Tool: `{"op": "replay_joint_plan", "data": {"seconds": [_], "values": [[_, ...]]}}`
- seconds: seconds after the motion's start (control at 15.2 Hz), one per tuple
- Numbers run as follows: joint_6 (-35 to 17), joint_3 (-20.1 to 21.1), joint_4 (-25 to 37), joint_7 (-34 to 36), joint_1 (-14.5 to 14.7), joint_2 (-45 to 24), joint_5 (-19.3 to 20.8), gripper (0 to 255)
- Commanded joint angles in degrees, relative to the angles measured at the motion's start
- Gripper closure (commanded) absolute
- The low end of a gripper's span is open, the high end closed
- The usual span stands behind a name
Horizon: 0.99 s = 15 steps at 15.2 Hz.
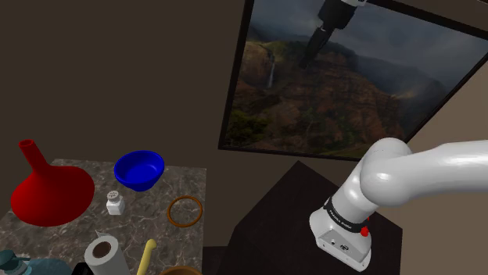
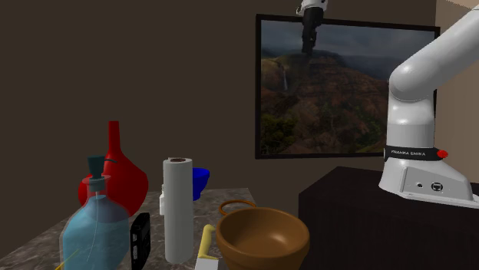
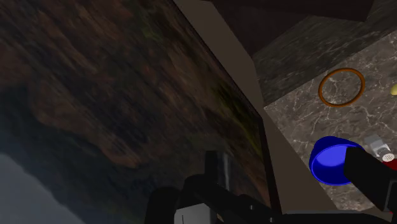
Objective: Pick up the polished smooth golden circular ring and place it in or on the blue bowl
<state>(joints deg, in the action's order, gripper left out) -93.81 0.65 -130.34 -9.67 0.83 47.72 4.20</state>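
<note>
The golden-brown ring (image 1: 185,211) (image 2: 236,204) (image 3: 341,86) lies flat on the marble counter (image 1: 160,234), near the edge that faces the stand. The blue bowl (image 1: 139,169) (image 2: 200,181) (image 3: 332,160) stands upright a little farther back on the counter, apart from the ring. My gripper (image 1: 310,53) (image 2: 307,47) (image 3: 289,191) hangs high in the air before the landscape painting, far above both and well to the shoulder view's right of them. In the wrist view its black fingers stand apart with nothing between them.
On the counter stand a red flared vase (image 1: 48,191), a small white shaker (image 1: 115,202), a paper towel roll (image 2: 178,209), a brown bowl (image 2: 261,236) and a pale blue bottle (image 2: 95,226). The painting (image 1: 336,86) hangs on the wall behind. The dark stand (image 1: 289,211) stands apart from the counter.
</note>
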Motion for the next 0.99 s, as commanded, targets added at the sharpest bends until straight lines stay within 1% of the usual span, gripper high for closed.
{"op": "replay_joint_plan", "data": {"seconds": [0.0, 0.46, 0.92], "values": [[0.00, 0.00, 0.00, 0.00, 0.00, 0.00, 0.00, 0], [-11.77, 0.99, -6.88, -2.59, 3.05, -6.41, -0.85, 0], [-23.66, 2.27, -10.98, -5.22, 5.93, -15.73, -1.49, 0]]}}
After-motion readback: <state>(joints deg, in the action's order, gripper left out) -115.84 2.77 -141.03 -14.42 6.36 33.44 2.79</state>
